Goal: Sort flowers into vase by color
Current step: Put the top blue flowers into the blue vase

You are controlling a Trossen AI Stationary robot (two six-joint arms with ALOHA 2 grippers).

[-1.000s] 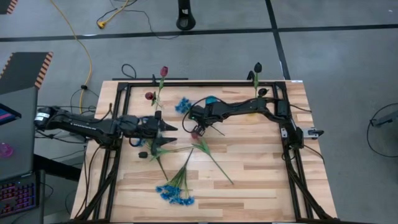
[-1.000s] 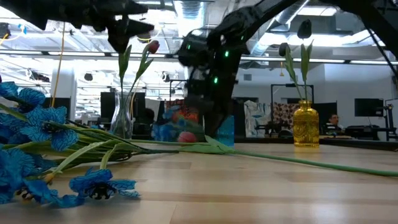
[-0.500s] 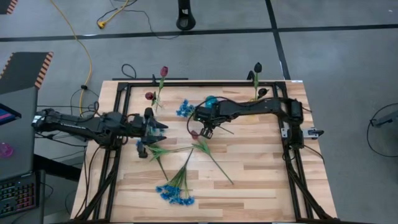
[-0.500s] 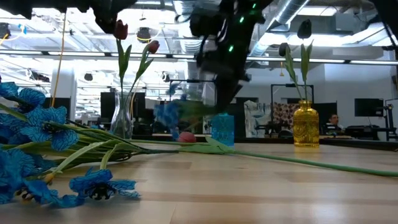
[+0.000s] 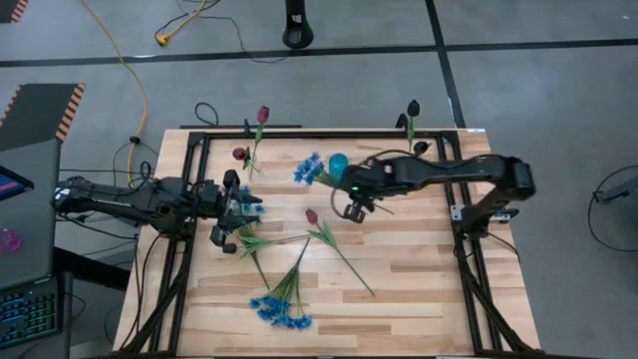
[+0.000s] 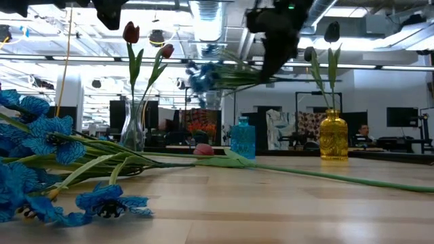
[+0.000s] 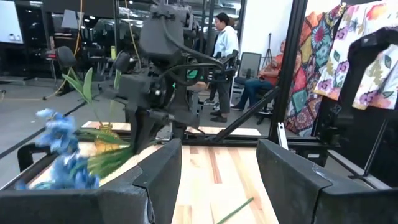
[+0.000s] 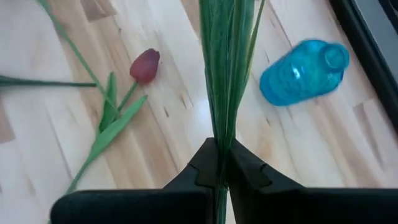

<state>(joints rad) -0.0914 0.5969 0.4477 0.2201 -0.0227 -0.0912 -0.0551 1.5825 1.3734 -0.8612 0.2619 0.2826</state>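
Right gripper (image 5: pixel 356 206) clamped on the blue flower bunch (image 5: pixel 308 170) by its stems, aloft near the table's far edge beside the blue vase (image 5: pixel 339 164); left gripper (image 5: pixel 242 210) open near the left edge. Light, floppy, top-heavy I'd say; grip low on the gathered stems.

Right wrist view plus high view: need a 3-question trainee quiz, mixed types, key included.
1. True or false: the right claw is shut on the stems of a blue flower bunch.
2. Which vase shows beside those stems in the right wrist view? A) yellow B) blue C) clear
3. Fill in: on the table, a dark red tulip lies near the middle, and another blue bunch lies near the ____ edge in the high view.

Key: 1 true; 2 B; 3 bottom.
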